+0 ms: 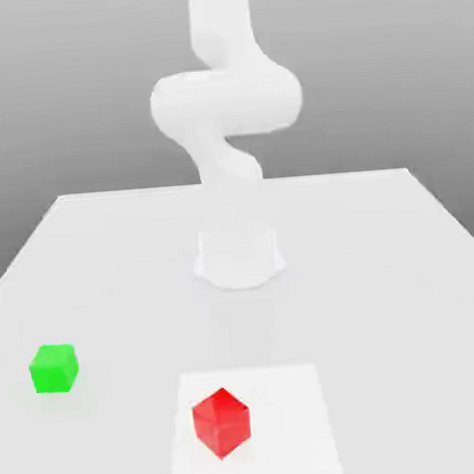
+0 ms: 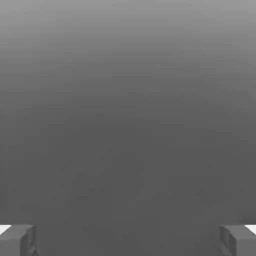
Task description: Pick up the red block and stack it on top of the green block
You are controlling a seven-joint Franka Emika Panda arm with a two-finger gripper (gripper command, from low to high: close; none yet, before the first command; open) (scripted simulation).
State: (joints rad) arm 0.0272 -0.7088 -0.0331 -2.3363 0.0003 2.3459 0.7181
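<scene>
Sitting at the exterior view's left, the green block (image 1: 54,368) is well apart from the red block (image 1: 221,422) on the table (image 1: 404,268). Hand view: gripper (image 2: 128,240) fingers (image 2: 17,240) spread wide, holding nothing.

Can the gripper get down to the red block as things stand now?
Probably yes. The red block sits alone on a pale square patch of the table, its top bare; the green block lies well off toward the exterior view's left. The gripper is open, nothing between its fingers.
</scene>
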